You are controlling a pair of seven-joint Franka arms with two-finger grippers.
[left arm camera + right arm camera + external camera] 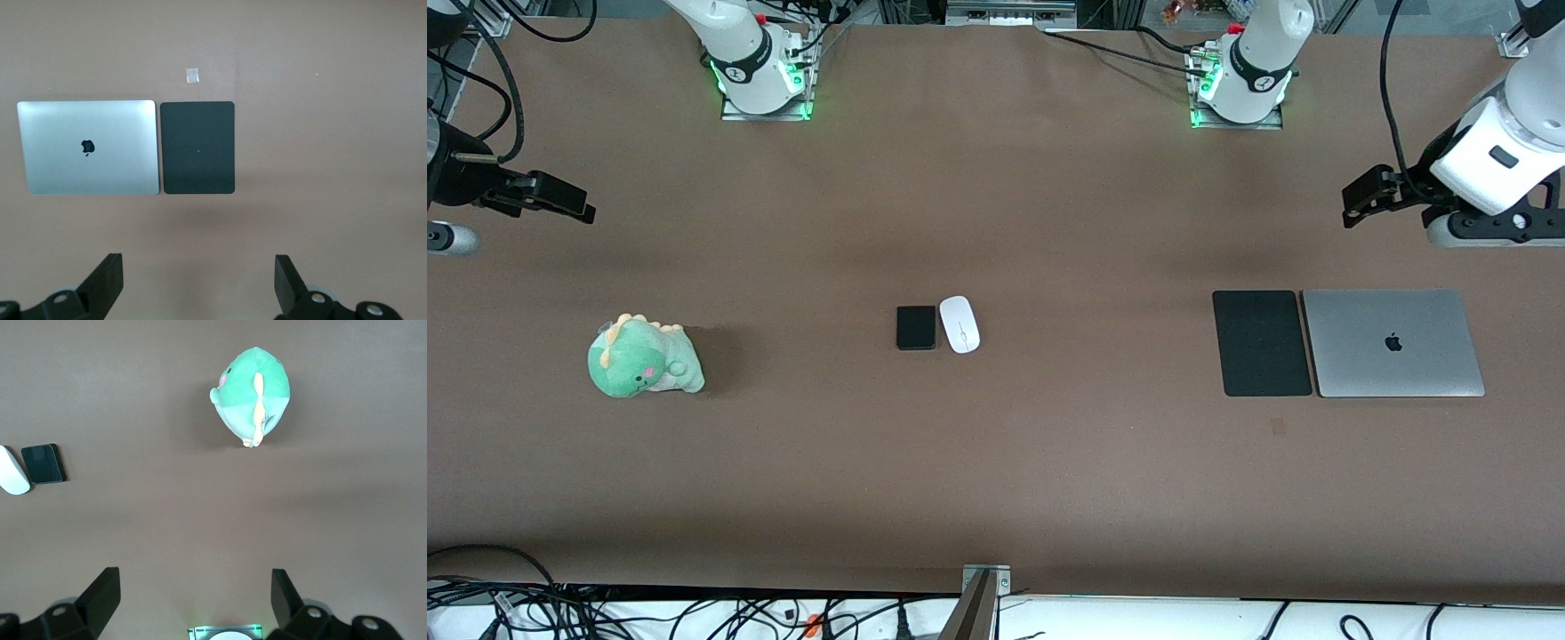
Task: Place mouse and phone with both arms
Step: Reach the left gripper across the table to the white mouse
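The white oval mouse (959, 324) and the small black phone (916, 327) lie side by side, almost touching, at the middle of the brown table (996, 480). Both also show in the right wrist view, the mouse (13, 480) at its edge and the phone (43, 463) beside it. My left gripper (1356, 200) hangs open and empty over bare table at the left arm's end; its fingers (107, 280) stand wide apart. My right gripper (578, 206) hangs open and empty over bare table at the right arm's end, fingers (103, 593) wide apart.
A flat black mouse pad (1261, 342) lies beside a closed silver laptop (1393, 342) toward the left arm's end, both in the left wrist view too, the pad (198, 147) and the laptop (89, 147). A green plush dinosaur (643, 357) sits toward the right arm's end.
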